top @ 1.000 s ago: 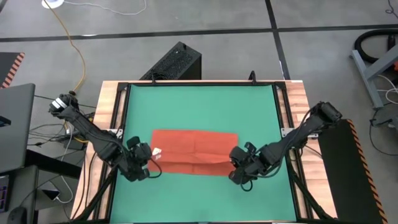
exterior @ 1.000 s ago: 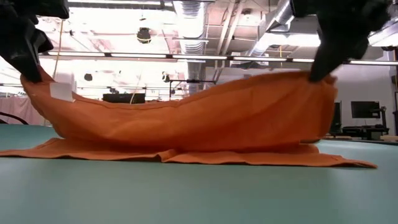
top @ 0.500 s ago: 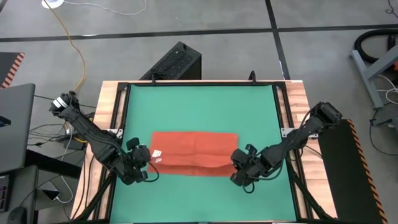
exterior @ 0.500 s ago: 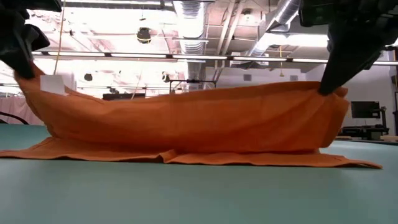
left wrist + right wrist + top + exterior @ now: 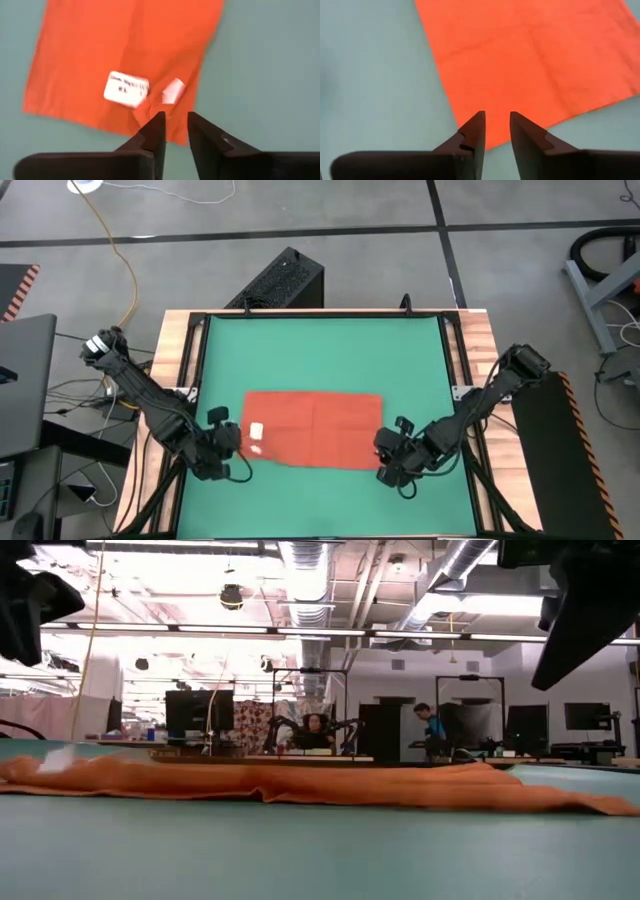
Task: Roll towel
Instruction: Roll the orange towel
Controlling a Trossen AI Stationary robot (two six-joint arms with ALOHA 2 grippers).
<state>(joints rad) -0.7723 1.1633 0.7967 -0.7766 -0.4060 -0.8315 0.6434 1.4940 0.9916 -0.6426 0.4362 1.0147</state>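
The orange-red towel [image 5: 315, 428] lies flat on the green mat [image 5: 320, 350], spread out as a rectangle with its long sides running left to right. Its white tag [image 5: 126, 89] lies on top near the near-left corner. My left gripper [image 5: 236, 450] hovers open just above that corner [image 5: 165, 127]. My right gripper [image 5: 382, 458] hovers open above the near-right corner [image 5: 470, 131]. In the low view both grippers [image 5: 25, 600] [image 5: 585, 620] stand clear above the flat towel [image 5: 300, 785].
Bare green mat lies beyond the towel's far edge and along the near edge [image 5: 320, 505]. A black frame [image 5: 190, 380] borders the mat on the wooden table. In the low view, people and equipment show in the room far behind the table.
Both grippers have opened and let go of the towel's near edge, which they held lifted at its two corners. The raised edge has dropped, and the towel now lies flat on the mat. Both grippers have shifted slightly toward the table's near edge.
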